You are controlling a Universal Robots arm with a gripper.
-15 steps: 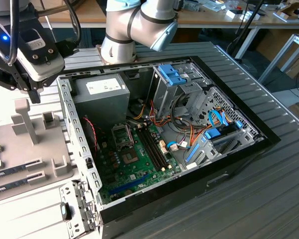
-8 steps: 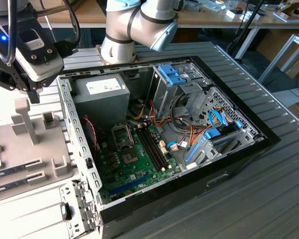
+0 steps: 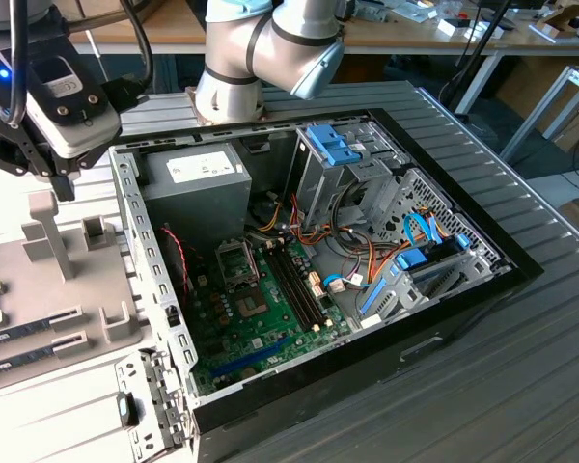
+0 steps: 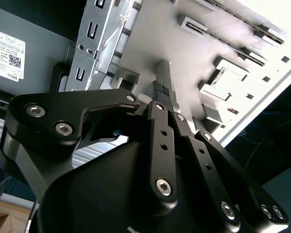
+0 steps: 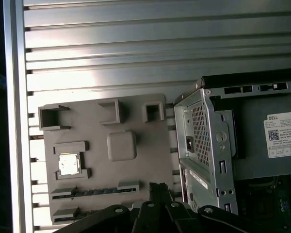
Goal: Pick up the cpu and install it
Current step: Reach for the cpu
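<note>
The black gripper (image 5: 159, 187) is hovering over the grey moulded parts tray (image 5: 99, 170), fingers pressed together on nothing. The small silver-topped square cpu (image 5: 69, 164) is lying in a fitted recess of that tray, probably keeping it square for pickup, on the exterior view's left of the open black computer case (image 3: 367, 371).

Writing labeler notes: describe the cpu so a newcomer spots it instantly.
Find the grey fixture plate beside the open computer case. The cpu lies in a bracketed square pocket on it. It is the one shiny silver square there; the neighbouring pockets and pad are plain grey.
</note>
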